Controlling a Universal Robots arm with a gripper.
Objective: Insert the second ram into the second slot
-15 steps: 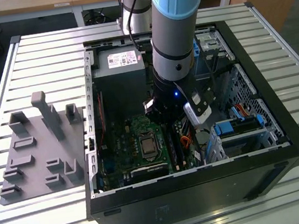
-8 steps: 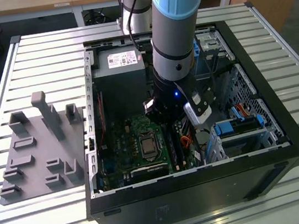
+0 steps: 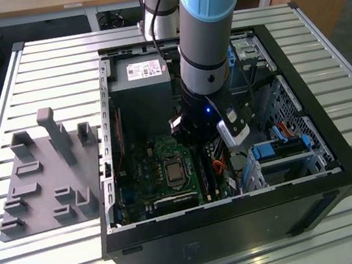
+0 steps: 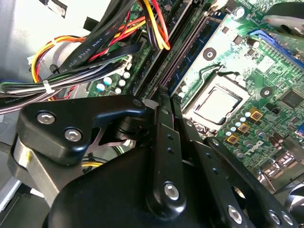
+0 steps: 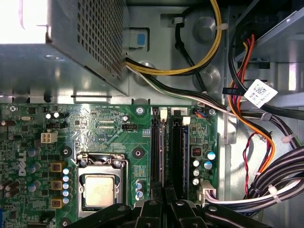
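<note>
My gripper (image 3: 197, 143) reaches down into the open computer case, over the memory slots beside the processor socket. Its black fingers are shut together in both wrist views (image 4: 169, 99) (image 5: 164, 191). Straight ahead of the fingertips, a thin strip seen edge-on runs along a white-latched slot; it appears to be the second ram (image 5: 164, 152), standing in the second slot. I cannot tell whether the fingers pinch it or only rest on it. Black slots (image 5: 176, 147) lie on either side of it. Another dark-blue stick (image 5: 186, 147) stands further over.
The power supply (image 3: 139, 78) and bundles of coloured cables (image 5: 266, 142) (image 4: 95, 42) crowd the slots' far side. The processor socket (image 5: 99, 190) lies close by on the green board. Blue drive-bay latches (image 3: 267, 150) sit at the exterior view's right, a grey fixture (image 3: 44, 177) at its left.
</note>
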